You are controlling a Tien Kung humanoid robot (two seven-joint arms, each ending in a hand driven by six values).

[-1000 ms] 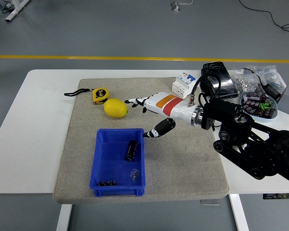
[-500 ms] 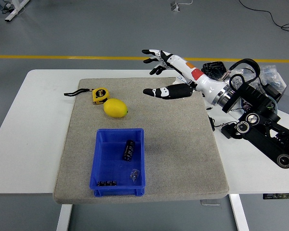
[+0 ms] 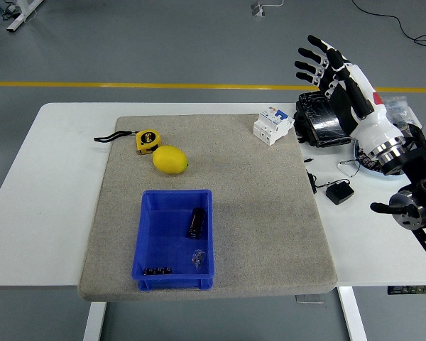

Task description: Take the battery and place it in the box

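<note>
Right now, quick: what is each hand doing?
Right hand: open, fingers spread, raised over the table's far right, holding nothing.
Left hand: not in view.

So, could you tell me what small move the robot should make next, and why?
Probably just let the right robot hand finish pulling back to rest at the table's right side. The battery already lies inside the blue box, the hand's fingers are spread and hold nothing, and it is raised well clear of the mat, so no further grasp seems needed.

Battery [image 3: 195,222] in box [image 3: 150,224], lemon [image 3: 170,160] behind
</note>
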